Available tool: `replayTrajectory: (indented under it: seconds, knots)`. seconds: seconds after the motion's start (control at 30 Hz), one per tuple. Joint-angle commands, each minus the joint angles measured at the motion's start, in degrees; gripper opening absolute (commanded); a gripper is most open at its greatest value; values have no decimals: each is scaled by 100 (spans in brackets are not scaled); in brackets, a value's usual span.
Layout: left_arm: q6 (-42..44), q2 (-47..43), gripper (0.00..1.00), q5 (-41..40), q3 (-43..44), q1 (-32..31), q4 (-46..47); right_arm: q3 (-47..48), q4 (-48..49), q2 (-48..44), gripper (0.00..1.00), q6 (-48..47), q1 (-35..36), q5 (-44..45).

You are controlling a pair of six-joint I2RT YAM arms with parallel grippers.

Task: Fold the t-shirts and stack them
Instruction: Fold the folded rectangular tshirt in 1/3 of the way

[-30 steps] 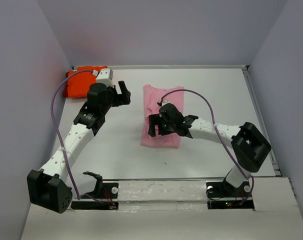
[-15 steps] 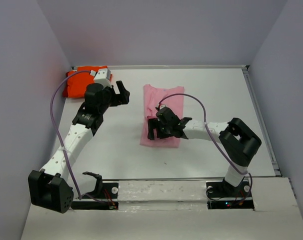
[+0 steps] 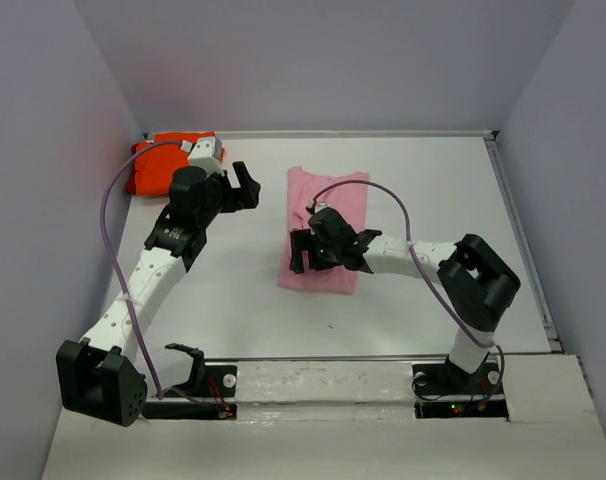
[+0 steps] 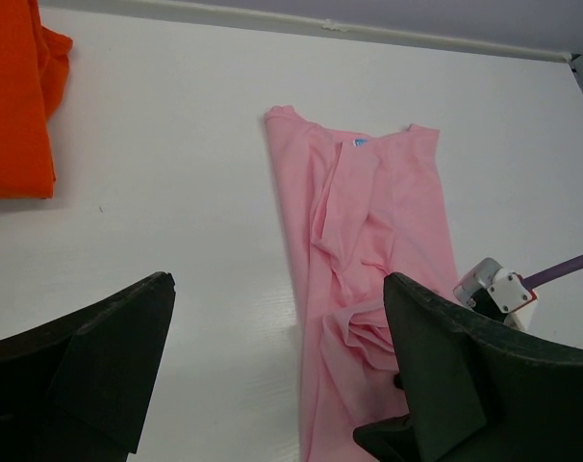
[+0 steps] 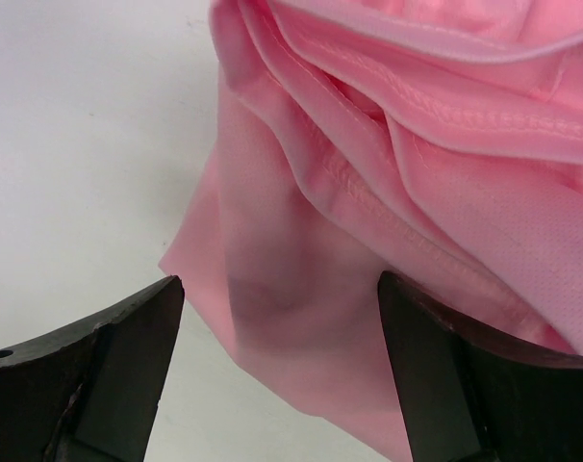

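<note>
Your right claw is spread wide over the near end of the pink t-shirt, with rumpled cloth between its jaws; you cannot tell whether it touches. Your left claw is also wide open and holds nothing. It hangs above the tabletop between that shirt and the orange t-shirt, which lies in the far left corner.

A light pink cloth t-shirt is lying near the middle of the white table, stretching from far to near. A bright orange cloth t-shirt is sitting in the far left corner, well apart from it. The right gripper is hanging over the pink shirt's near left part, fingers spread to either side of its edge. The left gripper is hovering between the two shirts, fingers parted, above bare table.
</note>
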Motion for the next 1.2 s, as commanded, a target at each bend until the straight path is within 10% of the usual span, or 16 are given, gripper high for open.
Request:
replayTrajectory:
  seconds: [0.0,1.17]
  knots:
    - [37,-68,99,91,-45,12,234,355,41,20,87,-132,35,70]
    - [63,-112,99,206,-62,21,260,1620,-20,1118,88,-1116,-483,843]
